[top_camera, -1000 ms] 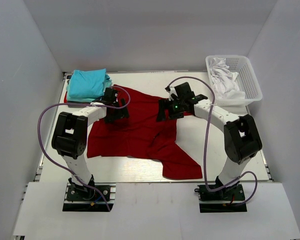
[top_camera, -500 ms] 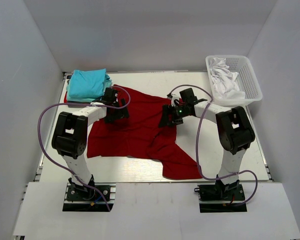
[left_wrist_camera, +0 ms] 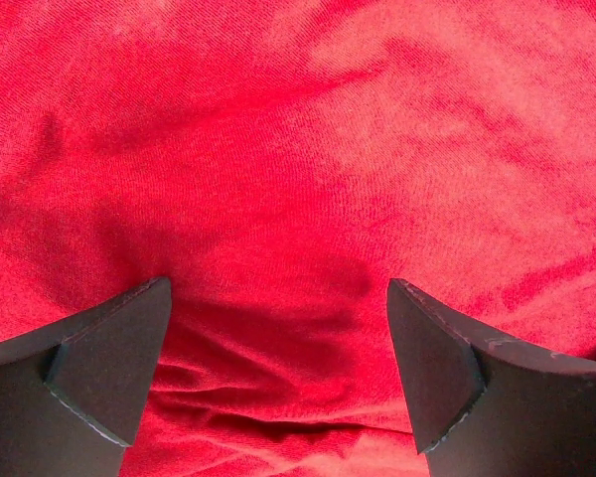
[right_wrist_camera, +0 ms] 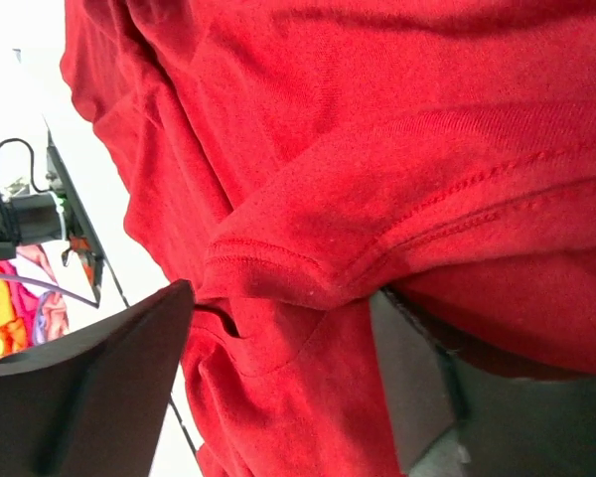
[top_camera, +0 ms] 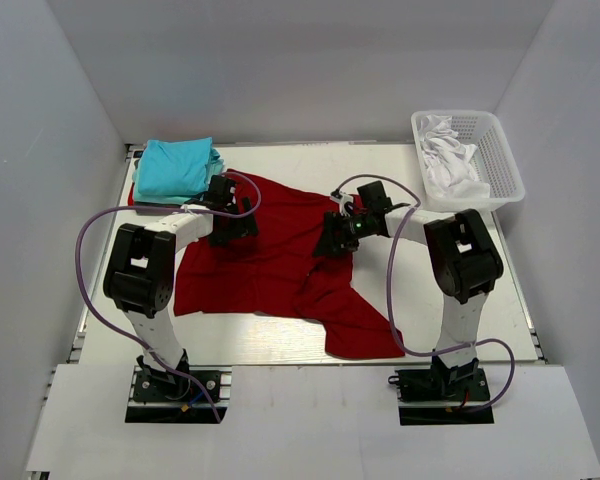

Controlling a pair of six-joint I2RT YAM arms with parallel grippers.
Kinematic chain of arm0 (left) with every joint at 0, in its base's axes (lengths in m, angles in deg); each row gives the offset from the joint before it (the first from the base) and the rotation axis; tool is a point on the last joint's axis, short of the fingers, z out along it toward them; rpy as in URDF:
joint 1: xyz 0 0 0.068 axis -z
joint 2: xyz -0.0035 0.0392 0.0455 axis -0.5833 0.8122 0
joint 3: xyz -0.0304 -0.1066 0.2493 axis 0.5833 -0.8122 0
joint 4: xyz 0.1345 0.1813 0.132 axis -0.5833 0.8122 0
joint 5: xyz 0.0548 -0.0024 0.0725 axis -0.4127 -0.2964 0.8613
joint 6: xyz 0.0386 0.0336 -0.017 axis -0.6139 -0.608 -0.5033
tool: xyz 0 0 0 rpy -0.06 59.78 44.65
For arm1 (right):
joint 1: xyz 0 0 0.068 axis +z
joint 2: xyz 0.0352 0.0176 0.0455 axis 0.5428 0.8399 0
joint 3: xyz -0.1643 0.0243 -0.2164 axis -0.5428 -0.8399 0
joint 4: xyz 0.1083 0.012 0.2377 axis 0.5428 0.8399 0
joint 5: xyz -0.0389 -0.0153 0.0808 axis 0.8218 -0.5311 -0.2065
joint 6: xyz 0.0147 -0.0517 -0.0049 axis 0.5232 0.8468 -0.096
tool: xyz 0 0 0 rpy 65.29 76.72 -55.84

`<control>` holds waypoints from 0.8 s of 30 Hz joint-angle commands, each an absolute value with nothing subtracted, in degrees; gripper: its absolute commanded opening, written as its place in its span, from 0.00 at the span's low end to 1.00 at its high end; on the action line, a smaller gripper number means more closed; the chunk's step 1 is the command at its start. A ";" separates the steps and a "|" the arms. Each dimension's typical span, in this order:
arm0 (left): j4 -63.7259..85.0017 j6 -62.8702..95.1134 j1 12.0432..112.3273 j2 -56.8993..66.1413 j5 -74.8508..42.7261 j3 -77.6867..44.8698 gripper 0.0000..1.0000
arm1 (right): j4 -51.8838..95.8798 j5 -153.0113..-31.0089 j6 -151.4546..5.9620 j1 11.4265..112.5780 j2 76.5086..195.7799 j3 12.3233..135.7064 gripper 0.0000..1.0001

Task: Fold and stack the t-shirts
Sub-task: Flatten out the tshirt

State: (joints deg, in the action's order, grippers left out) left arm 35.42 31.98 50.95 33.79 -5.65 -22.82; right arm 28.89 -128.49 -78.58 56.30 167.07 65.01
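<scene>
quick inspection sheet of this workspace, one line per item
surface: white table, bare at the edges
job's things: red t-shirt spread out, wrinkled; turquoise folded shirts stacked far left
clutter: mesh basket far right, holding white cloth
claws: left claw open over the red t-shirt; right claw open, jaws around a fold of it
cables: purple cables loop beside each arm
surroundings: white walls, nothing else seen

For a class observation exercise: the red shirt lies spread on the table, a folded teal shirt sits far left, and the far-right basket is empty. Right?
No: the basket holds white cloth, as the top view shows. The red shirt and teal shirt are as stated.
</scene>
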 commanded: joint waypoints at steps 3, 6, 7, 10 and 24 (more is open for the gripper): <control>36.38 31.52 50.72 34.51 -4.91 -21.96 1.00 | 23.34 -132.80 -81.75 56.52 168.44 65.35 0.66; 36.38 31.52 50.72 34.51 -4.90 -21.96 1.00 | 23.68 -132.10 -82.45 56.69 167.39 64.92 0.48; 36.38 31.52 50.72 34.51 -4.90 -21.96 1.00 | 23.60 -131.83 -82.02 56.52 166.78 64.74 0.41; 36.38 31.52 50.72 34.51 -4.90 -21.96 1.00 | 24.21 -129.99 -82.19 56.26 165.63 64.04 0.26; 36.38 31.52 50.72 33.89 -4.90 -22.48 1.00 | 25.53 -126.65 -87.47 56.69 169.85 69.30 0.43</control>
